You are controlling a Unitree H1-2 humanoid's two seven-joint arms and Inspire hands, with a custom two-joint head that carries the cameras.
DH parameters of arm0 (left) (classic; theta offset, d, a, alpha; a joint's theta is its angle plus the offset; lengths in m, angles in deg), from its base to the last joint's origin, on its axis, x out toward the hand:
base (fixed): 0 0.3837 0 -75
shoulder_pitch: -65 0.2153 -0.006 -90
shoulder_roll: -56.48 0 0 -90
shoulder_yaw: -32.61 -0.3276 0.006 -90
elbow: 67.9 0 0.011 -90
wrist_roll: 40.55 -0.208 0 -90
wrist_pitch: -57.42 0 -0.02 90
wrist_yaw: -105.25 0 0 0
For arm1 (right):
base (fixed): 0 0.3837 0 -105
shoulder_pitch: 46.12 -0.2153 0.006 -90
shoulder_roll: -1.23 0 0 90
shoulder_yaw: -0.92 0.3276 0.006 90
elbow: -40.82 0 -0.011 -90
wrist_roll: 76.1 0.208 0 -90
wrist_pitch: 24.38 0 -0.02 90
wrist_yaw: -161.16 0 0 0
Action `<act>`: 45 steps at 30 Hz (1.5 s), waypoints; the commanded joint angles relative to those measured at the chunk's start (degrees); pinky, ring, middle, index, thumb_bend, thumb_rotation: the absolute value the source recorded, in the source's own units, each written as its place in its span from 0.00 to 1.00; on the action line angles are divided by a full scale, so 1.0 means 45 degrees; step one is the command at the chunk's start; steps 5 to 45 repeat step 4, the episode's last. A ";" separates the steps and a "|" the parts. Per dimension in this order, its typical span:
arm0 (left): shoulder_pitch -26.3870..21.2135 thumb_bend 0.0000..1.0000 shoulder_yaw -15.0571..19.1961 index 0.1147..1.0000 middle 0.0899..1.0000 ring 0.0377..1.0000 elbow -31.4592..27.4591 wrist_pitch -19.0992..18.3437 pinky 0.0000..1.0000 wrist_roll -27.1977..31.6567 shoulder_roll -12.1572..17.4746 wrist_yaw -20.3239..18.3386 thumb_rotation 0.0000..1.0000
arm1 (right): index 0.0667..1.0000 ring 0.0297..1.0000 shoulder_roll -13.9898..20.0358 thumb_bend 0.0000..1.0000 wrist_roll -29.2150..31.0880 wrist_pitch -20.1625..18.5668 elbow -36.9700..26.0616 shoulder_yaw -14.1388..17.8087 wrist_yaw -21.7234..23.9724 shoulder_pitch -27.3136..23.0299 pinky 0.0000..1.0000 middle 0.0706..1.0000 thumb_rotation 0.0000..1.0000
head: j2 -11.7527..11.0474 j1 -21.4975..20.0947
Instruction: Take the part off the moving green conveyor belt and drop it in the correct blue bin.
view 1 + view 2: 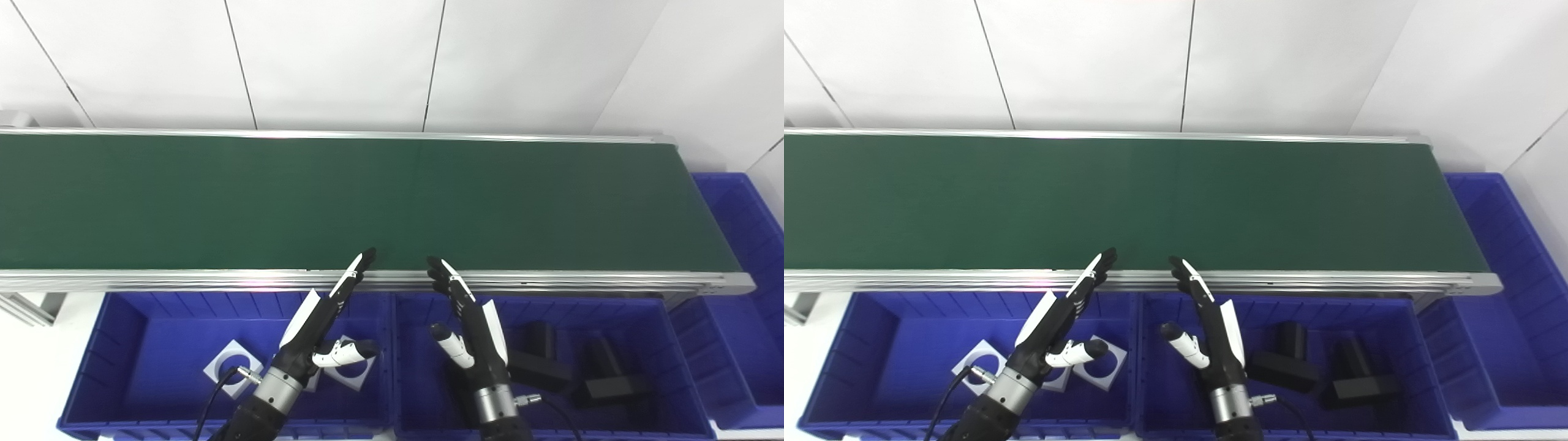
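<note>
Part: none is seen on the belt (367, 202). Left hand (318, 331) and right hand (471, 331) are held empty, fingers spread, over the bins (122, 318). A late reach could be caused by fast arrival; pick missed.

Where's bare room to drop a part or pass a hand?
The green belt shows nothing on it. The far-right bin looks bare. Left bin: free at its left end, white plates mid-right. Middle bin: crowded with black parts; hands hover over both.
</note>
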 commanded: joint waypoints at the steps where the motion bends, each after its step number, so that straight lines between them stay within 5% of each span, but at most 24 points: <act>1: 0.0023 0.95 0.0046 1.00 1.00 1.00 -0.0530 0.0191 1.00 -0.0151 -0.0199 -0.0175 0.81 | 0.87 0.88 -0.0109 0.91 -0.0070 0.0187 -0.0477 0.0090 0.0064 -0.0007 0.86 0.90 0.95 | -0.0059 0.0164; 45: 0.0116 0.96 0.0131 1.00 1.00 1.00 -0.0537 0.0190 1.00 -0.0239 -0.0291 -0.0282 0.82 | 0.88 0.89 -0.0057 0.90 -0.0101 0.0187 -0.0551 0.0108 0.0115 0.0059 0.86 0.91 0.96 | -0.0154 0.0388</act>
